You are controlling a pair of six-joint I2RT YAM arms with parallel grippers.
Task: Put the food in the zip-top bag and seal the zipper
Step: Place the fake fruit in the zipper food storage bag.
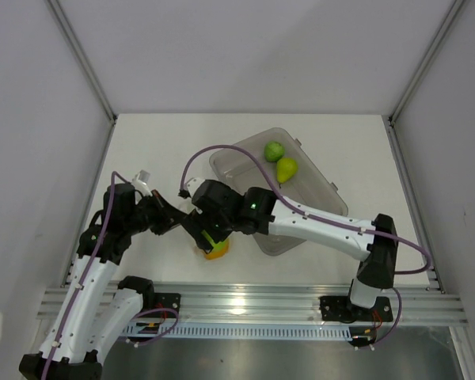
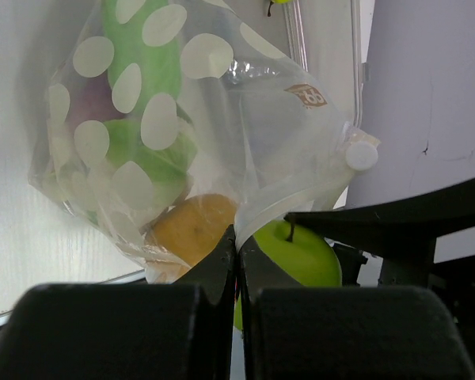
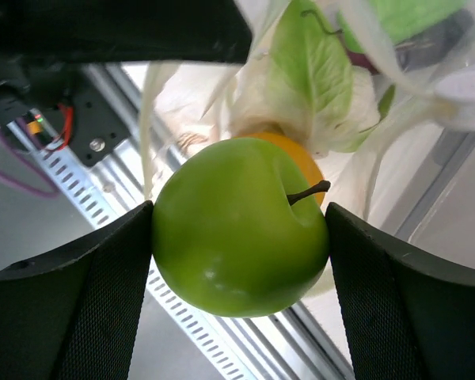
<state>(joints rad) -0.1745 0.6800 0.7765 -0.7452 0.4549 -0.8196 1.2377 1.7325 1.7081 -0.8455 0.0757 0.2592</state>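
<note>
- While the left fingers pinch the edge of the zip-top bag near centre, the right fingers clamp a green apple just beside it.
- Loading step; next, the apple likely needs steering into the bag's mouth.
- A pear waits in the far-right bin.

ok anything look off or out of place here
Nothing stands out. The left pincer pinches the edge of the spotted bag, which has an orange fruit inside. The right pincer grips a green apple beside it. A second apple and a pear sit in the grey bin. No spill or damage shows.
</note>
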